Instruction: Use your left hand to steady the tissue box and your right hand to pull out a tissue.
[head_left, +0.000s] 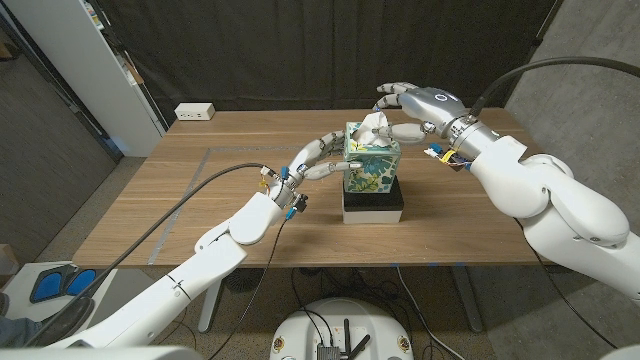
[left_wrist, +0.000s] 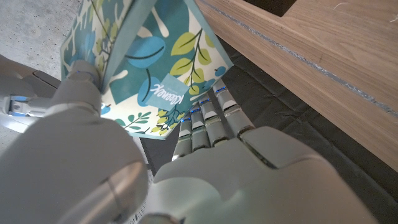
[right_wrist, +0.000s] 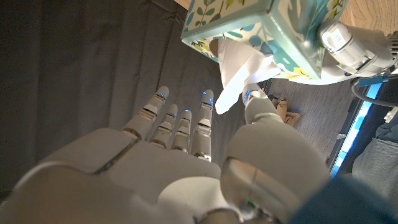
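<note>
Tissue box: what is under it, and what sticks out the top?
The tissue box stands on a black-and-white block on the table. A white tissue pokes from its top; the rest inside is hidden.

I stand in what looks like a lab or test room: black curtains (head_left: 300, 45) hang behind my wooden counter (head_left: 200, 200), the floor (head_left: 40, 190) is bare concrete, a power strip (head_left: 195, 112) sits at the counter's far edge, and cables (head_left: 190, 205) trail off my arms.
</note>
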